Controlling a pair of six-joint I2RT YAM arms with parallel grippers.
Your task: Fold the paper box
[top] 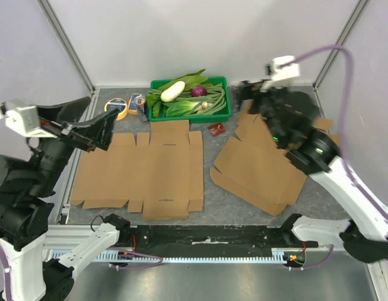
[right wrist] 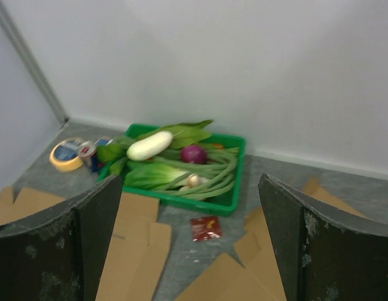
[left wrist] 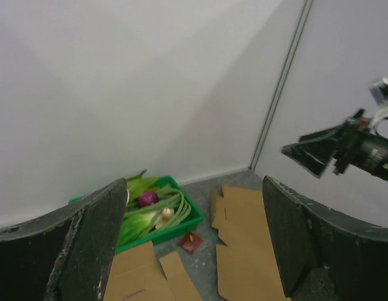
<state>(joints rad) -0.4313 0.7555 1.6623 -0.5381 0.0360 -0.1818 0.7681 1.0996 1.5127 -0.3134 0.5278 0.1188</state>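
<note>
Cardboard for the box lay unfolded as two cut sheets on the worktop (top: 214, 195). The left sheet (top: 146, 172) was flat and square-on in front of the left arm. The right sheet (top: 259, 166) lay skewed in front of the right arm, its far flaps reaching toward the back. No wall stood up on either sheet, so the folding looked not yet begun, and I could not tell which sheet was meant to be worked first.

Both arms hung above the cardboard without touching it. The left end effector (top: 103, 133) was over the far left corner of the left sheet, spread wide and empty. The right end effector (top: 253, 94) was above the far flaps of the right sheet, likewise spread wide with nothing between its fingers.

Behind the sheets stood a green tray (top: 222, 116) of vegetables, with a tape roll (top: 116, 108) and a can (top: 140, 104) just beside it, and a small red packet (top: 216, 128) in front of it.

A good first fold would probably have one arm pin the middle panel while the other slid under a side flap and lifted it along the scored line, keeping low so the sheet did not skid toward the tray
</note>
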